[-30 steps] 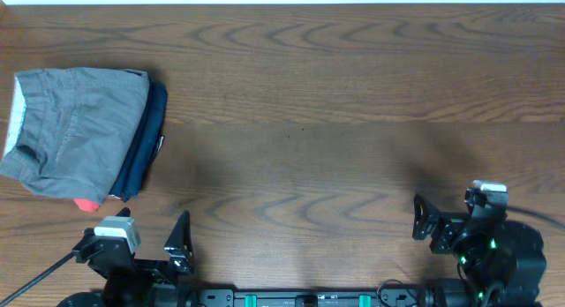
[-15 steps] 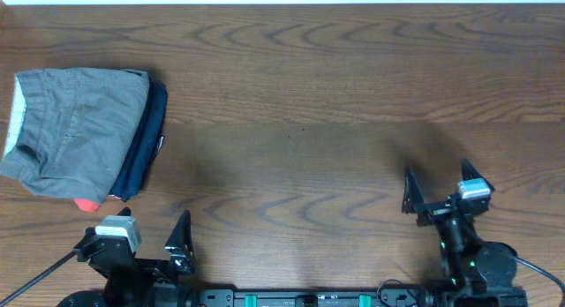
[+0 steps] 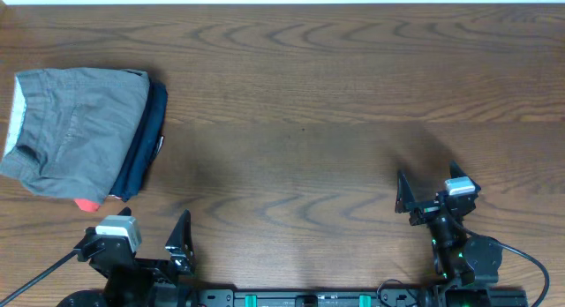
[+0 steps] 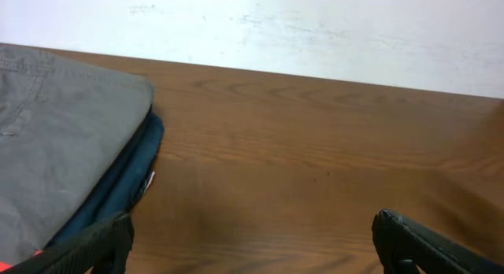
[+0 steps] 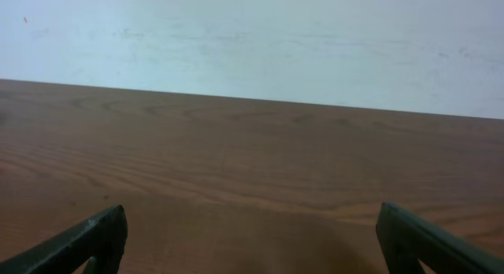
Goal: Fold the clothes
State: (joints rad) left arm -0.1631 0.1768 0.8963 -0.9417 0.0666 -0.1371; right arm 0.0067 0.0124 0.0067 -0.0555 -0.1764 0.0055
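The grey shorts (image 3: 75, 131) lie folded at the table's left side, on top of a folded navy-blue garment (image 3: 146, 144). They also show at the left of the left wrist view (image 4: 55, 156). My left gripper (image 3: 150, 236) is open and empty at the front edge, below the pile. My right gripper (image 3: 428, 188) is open and empty at the front right, over bare wood. In the left wrist view the left gripper (image 4: 252, 242) has its fingers wide apart, and so does the right gripper (image 5: 252, 242) in the right wrist view.
A small red cloth (image 3: 86, 204) pokes out under the pile's front edge. The navy garment (image 4: 118, 187) has a white tag at its side. The wooden table (image 3: 309, 95) ends at a white wall at the back.
My right arm has swung left and moved slightly away from the front edge, its gripper now pointing up the table. The left arm and the pile have not moved.
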